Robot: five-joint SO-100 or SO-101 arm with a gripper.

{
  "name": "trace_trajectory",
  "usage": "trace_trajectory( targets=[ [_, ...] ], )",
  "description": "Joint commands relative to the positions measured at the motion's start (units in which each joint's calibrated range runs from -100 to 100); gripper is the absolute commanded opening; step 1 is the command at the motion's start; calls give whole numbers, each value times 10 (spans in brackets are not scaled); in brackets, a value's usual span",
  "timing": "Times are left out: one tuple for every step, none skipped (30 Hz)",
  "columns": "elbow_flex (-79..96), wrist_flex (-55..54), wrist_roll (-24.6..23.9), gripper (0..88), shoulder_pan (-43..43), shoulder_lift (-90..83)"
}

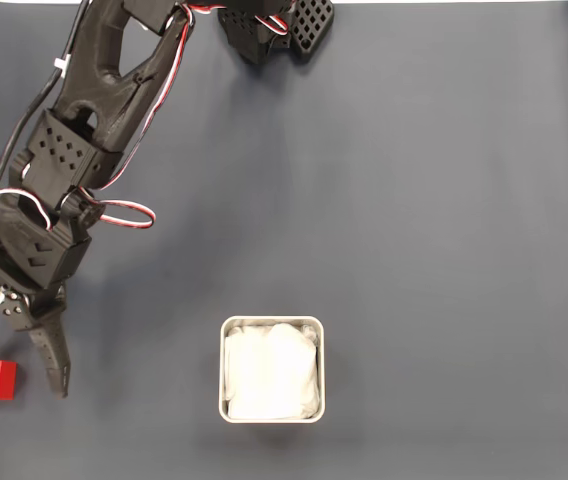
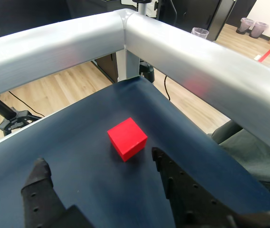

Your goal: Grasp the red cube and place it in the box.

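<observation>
- Gripper (image 2: 99, 164) fingers spread wide, holding nothing; red cube (image 2: 127, 138) at 12 o'clock, apart.
- Box (image 1: 271, 325), white lining, at cube's 3 o'clock in fixed view.
- No writing legible.

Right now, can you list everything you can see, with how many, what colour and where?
red cube: one, bright red, on the mat at the left edge of the fixed view, ahead of the open fingers in the wrist view.
box: one, pale metallic rim, white lining, lower centre of the fixed view.
mat: one, dark blue-grey, covering the table.
rails: silver, meeting at the table corner in the wrist view.
arm: one, black, upper left.
gripper: one, black, open.
</observation>
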Motion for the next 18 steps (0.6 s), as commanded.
trace_trajectory(
  targets=[
    [-43, -12, 0, 488, 6, 2],
    [-49, -12, 0, 488, 6, 7],
    [-55, -12, 0, 489, 5, 12],
    [-61, -12, 0, 489, 5, 16],
    [-66, -12, 0, 489, 4, 21],
    [-73, -12, 0, 490, 4, 27],
    [-78, -12, 0, 490, 3, 31],
    [-83, -12, 0, 491, 3, 34],
    [-88, -12, 0, 491, 3, 39],
    [-93, -12, -1, 492, 3, 42],
    [-98, -12, -1, 492, 3, 46],
    [-104, -12, -1, 492, 3, 51],
    [-108, -12, -1, 492, 3, 55],
    [-114, -12, -1, 493, 3, 59],
    [-118, -12, -1, 493, 3, 63],
    [-123, -12, -1, 493, 3, 67],
    [-128, -12, -1, 493, 3, 72],
    [-131, -12, -1, 493, 3, 75]
  ],
)
